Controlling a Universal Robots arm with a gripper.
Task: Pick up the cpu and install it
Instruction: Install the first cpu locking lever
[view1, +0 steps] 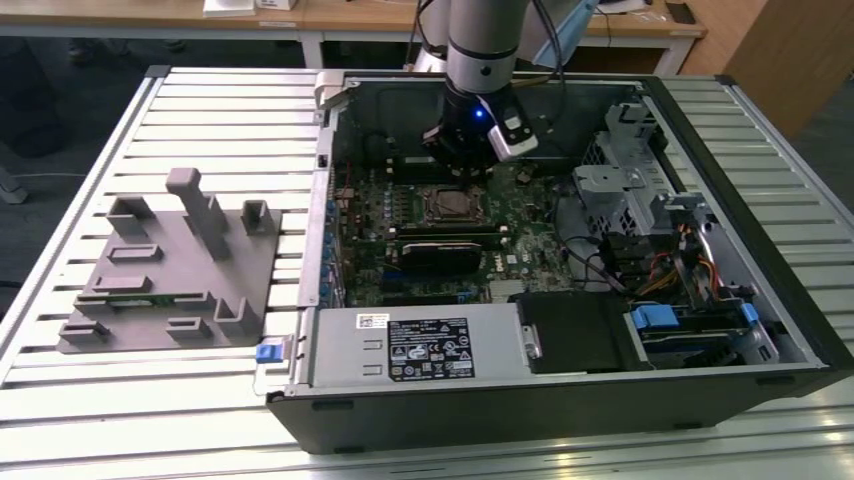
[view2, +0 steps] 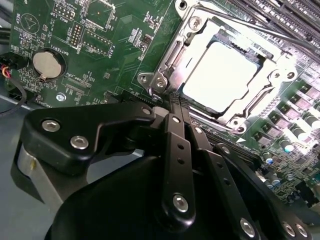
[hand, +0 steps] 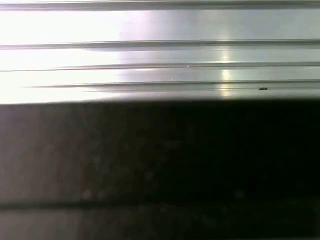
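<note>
Claw (view2: 176, 102) pinched narrow, empty, beside the cpu (view2: 222, 75) lying in its socket (view2: 165, 65).
Risk, I judge: a fingertip nudging the unclamped chip askew, bending pins.

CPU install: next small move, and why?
Probably lift straight up a little: the pale silvery square cpu already lies inside the metal-rimmed socket frame, and the black gripper, shut on nothing, hangs beside it.

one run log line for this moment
gripper: shut, empty, above motherboard | cpu: seated in socket frame | grey tray: outside case
</note>
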